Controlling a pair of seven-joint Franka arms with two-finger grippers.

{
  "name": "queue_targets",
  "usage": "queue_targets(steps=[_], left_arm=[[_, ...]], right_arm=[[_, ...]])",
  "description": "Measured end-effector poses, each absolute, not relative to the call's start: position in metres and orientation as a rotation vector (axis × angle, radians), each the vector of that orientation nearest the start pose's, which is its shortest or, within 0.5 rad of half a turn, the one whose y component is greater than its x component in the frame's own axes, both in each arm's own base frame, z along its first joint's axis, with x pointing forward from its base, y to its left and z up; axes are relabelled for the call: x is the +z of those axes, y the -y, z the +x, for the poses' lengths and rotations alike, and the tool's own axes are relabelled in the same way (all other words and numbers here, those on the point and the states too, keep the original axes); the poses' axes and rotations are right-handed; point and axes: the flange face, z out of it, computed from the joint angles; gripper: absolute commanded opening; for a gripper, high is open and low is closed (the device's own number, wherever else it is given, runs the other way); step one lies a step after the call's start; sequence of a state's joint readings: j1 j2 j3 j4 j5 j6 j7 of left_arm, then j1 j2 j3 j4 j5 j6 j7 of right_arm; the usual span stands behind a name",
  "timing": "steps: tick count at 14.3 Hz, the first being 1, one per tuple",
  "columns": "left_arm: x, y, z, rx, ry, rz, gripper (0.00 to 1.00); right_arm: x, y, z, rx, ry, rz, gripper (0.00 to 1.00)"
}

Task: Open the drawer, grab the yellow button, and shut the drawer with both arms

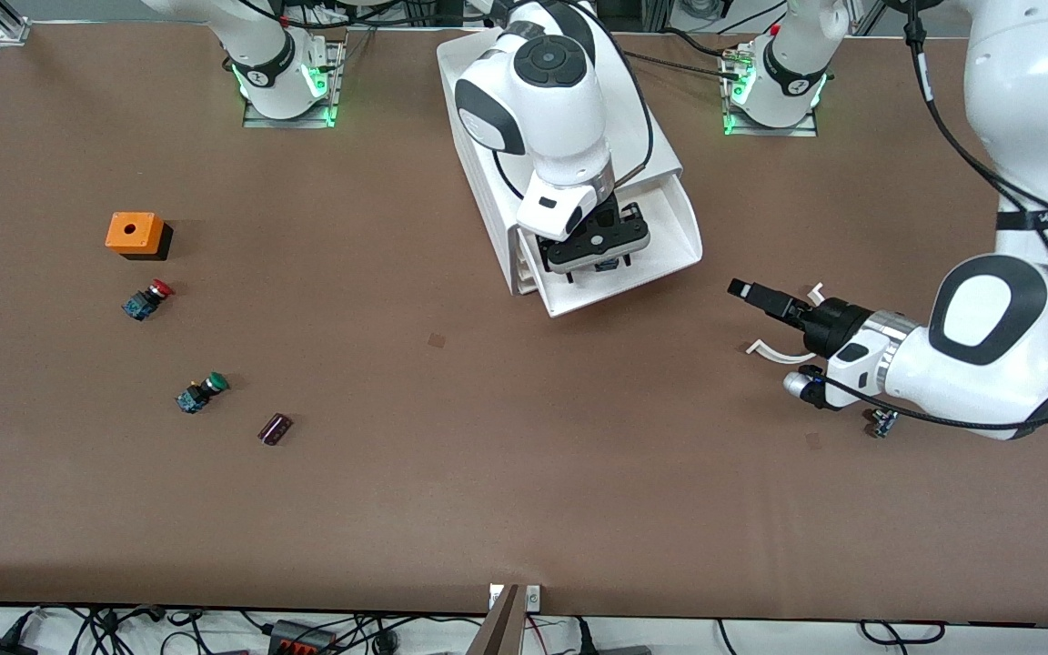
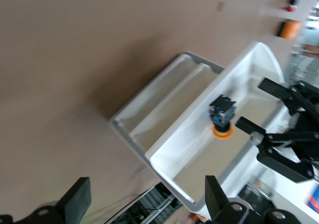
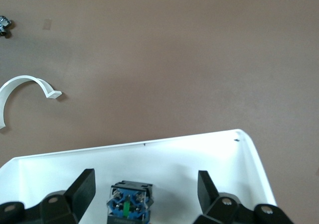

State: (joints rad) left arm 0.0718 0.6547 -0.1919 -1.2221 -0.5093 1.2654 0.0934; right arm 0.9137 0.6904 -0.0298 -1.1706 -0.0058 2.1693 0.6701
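Now the drawer (image 1: 670, 238), the uppermost tray of the white cabinet (image 1: 488, 164), stands pulled out toward the front camera; the button (image 2: 222, 117) lies inside it on the tray floor, tipped over, its orange-yellow cap against the white plastic and its blue and black body showing. The right gripper (image 1: 599, 253) hangs over the open tray with its fingers (image 3: 82, 189) spread to either side of the button; they grasp nothing yet, and a gap shows on each side of the body. The left gripper (image 1: 765, 323) waits high over the bare table (image 1: 488, 473) toward the left arm's end, just beside the tray's front corner, its fingers (image 2: 75, 199) spread wide and empty.

By my judgement the step in hand is the pick from the tray; the risks are plain enough. Because the button lies tilted and is small, closing jaws could pinch only its edge and flick it away across the smooth floor; a descent too deep would drive the fingertips into the shallow plastic and jolt the tray. A weak hold could let the button drop on the way up; and should the left arm push the tray shut before the right gripper is lifted out, the two would collide.
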Motion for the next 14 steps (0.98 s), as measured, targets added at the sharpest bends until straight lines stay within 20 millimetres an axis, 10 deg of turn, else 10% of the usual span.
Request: queue_targets(steps=[6, 14], left_arm=[[0.439, 0.133, 0.653, -0.644, 0.220, 2.958, 1.00], [0.436, 0.108, 0.663, -0.597, 0.147, 3.016, 1.00]], right_arm=[[0.399, -0.610, 0.476, -0.310, 0.331, -2.928, 0.65], [0.395, -0.612, 0.474, -0.304, 0.333, -2.931, 0.29]])
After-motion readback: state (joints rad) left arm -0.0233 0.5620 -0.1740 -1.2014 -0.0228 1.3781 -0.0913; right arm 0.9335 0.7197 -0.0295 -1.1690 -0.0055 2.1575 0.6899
